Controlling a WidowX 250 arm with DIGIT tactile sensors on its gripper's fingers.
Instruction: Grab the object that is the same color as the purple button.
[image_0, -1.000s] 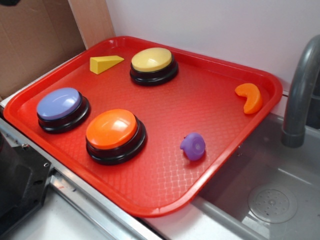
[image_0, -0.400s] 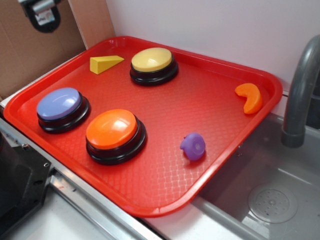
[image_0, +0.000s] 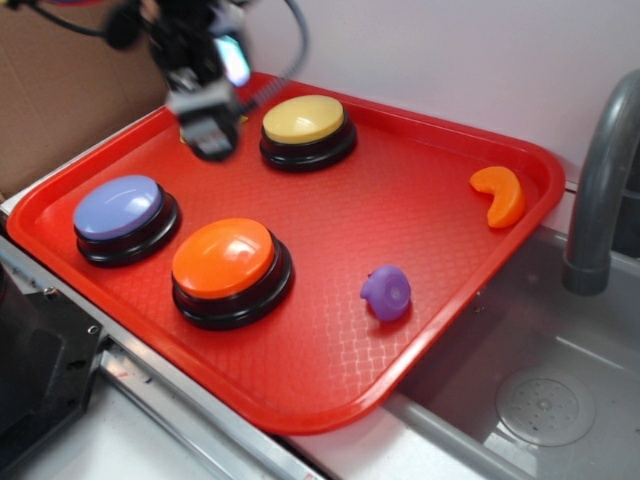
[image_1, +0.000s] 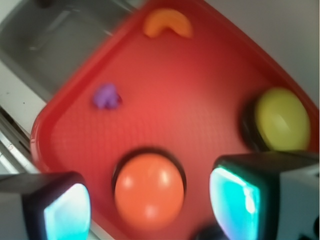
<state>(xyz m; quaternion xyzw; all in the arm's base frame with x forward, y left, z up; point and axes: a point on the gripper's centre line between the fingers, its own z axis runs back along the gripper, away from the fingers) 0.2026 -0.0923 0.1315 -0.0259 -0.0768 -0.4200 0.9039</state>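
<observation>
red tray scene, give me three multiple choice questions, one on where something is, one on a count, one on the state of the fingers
1. Where does the small purple toy lie on the red tray?
A. beside the yellow button
B. near the sink-side edge, apart from the buttons
C. on top of the purple button

2. How many dome buttons are on the tray?
A. two
B. three
C. four

3. What are the fingers doing?
A. spread apart, holding nothing
C. shut on the toy
B. pressing the orange button

Answers: 1 B, the toy sits alone near the tray's sink side. 2 B, purple button, orange button, yellow button. 3 A, the wrist view shows the gap between them empty, above the tray.
</observation>
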